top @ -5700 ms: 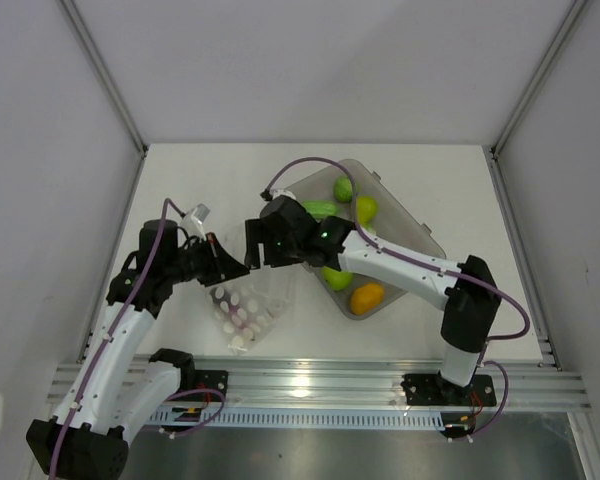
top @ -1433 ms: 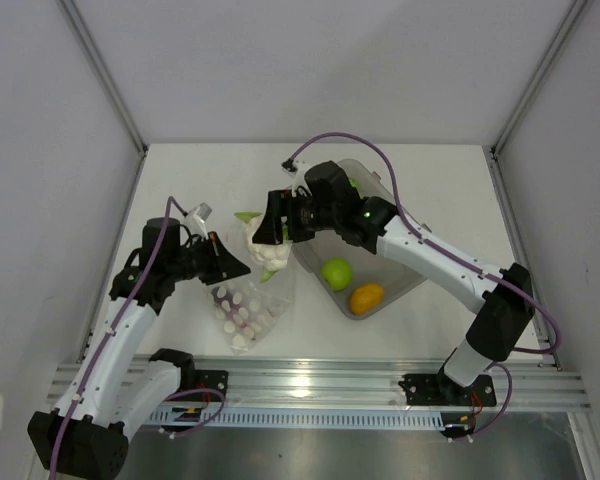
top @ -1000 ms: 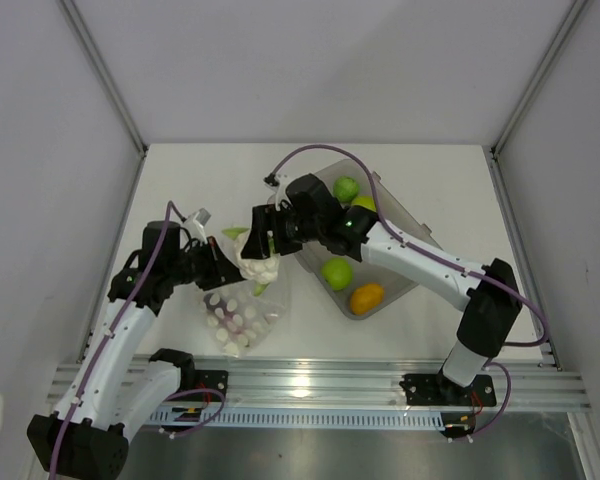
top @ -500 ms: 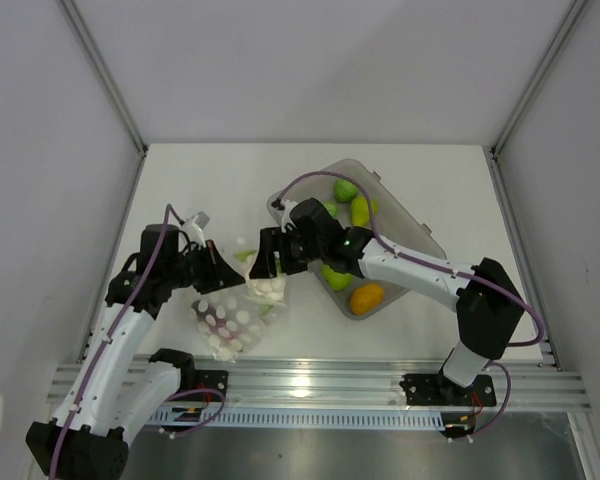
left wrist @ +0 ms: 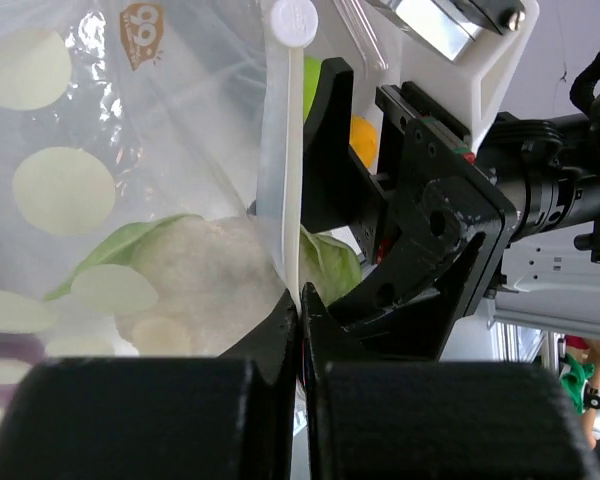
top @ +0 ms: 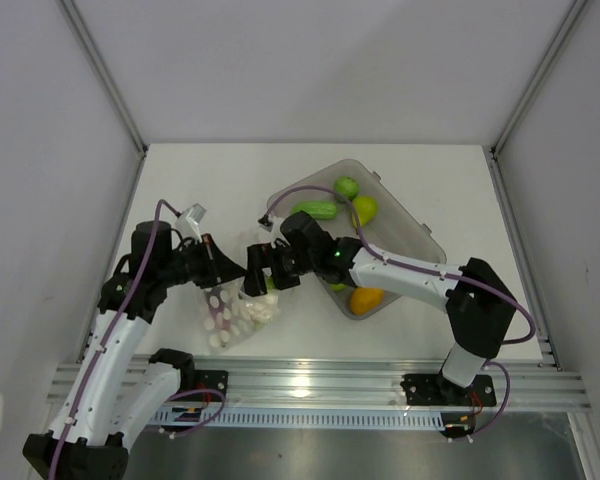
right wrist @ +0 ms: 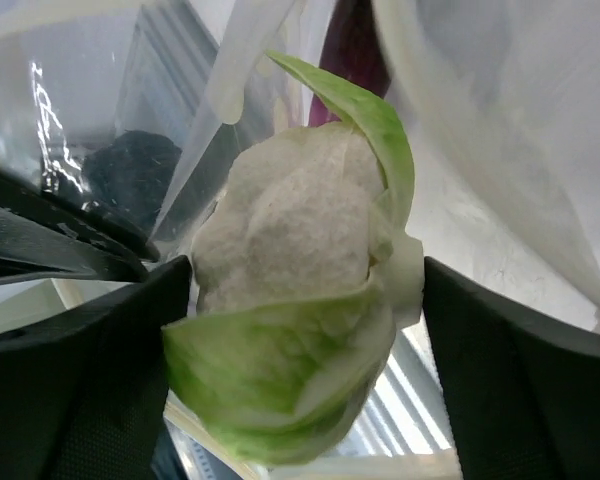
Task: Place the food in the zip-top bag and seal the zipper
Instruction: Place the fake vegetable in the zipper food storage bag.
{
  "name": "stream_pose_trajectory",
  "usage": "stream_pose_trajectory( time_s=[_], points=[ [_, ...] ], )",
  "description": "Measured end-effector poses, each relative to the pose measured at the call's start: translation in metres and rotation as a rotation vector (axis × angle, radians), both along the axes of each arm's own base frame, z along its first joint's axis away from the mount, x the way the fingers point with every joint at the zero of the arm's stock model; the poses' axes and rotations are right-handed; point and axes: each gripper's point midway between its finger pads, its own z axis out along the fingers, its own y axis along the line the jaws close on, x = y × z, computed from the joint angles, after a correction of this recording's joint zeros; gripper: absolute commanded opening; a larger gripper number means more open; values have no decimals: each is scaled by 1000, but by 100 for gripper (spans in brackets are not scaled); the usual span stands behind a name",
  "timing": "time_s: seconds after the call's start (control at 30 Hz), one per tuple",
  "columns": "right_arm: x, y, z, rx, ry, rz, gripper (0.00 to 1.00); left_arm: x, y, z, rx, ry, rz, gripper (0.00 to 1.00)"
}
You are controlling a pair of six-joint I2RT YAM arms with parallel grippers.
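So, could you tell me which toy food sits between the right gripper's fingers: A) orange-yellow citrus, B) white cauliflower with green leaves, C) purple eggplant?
B: the right wrist view shows the white cauliflower with green leaves between the black fingers of the right gripper.

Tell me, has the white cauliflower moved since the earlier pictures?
Yes. In the top view the cauliflower has moved toward the near edge of the table, farther from the grey bin.

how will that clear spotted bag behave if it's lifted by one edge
Probably floppy: the zip-top bag is thin, crinkled film, pinched only at its edge by the left gripper. It likely weighs little itself, but it should sag under the cauliflower. Its glossy surface may be slippery.
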Motion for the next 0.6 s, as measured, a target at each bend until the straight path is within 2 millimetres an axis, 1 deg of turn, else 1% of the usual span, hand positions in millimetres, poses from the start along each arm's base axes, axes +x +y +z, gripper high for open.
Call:
stream_pose_trajectory(
  time_s=[0.03, 0.17, 0.27, 0.4, 0.6],
  points=[
    [1, -1, -1, -7, -6, -4, 100, 0, 0, 1, 0, -4, 0, 1],
    [9, -6, -2, -25, -23, -30, 99, 0, 0, 3, -1, -7, 0, 1],
    [16, -14, 4, -31, -34, -55, 100, 0, 0, 2, -1, -7, 1, 1],
    [26, -28, 27, -7, -68, -96, 99, 1, 0, 3, -2, -11, 1, 1],
    [49, -57, 72, 4, -158, -211, 99, 4, -1, 3, -5, -15, -1, 1]
  ],
)
